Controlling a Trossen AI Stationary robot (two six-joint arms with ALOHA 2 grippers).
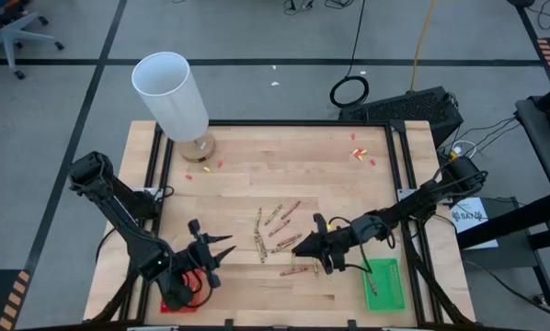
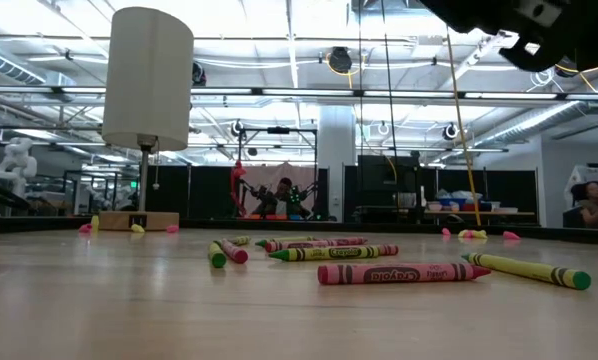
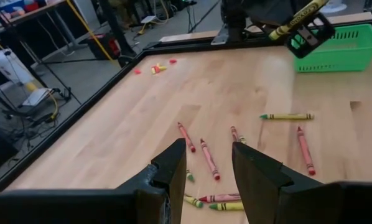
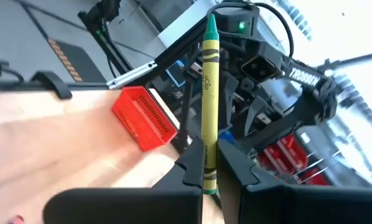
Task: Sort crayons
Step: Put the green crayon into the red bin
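Between the pinched fingers of the right hand (image 4: 211,168), lifted clear of the counter (image 1: 247,165), stands a yellow-green crayon (image 4: 209,93), gripped near one end with its long body jutting forward beyond the fingertips. The step in hand looks like the handover: one crayon is picked and needs to go to its tray. The green tray (image 1: 383,283) lies close beside this hand, back toward its own arm's side, and the high view already shows a thin stick lying in it, but I judge this crayon is to go to the left hand, for the red tray. The next move calls for holding still and letting go only once the left hand has gripped the crayon, since otherwise it could fall. The remaining crayons (image 1: 277,230) lie scattered on the wood just ahead of both hands, red and green mixed. The left hand (image 3: 209,167) hovers with fingers parted and nothing between them, forward of the red tray (image 1: 185,294), waiting.
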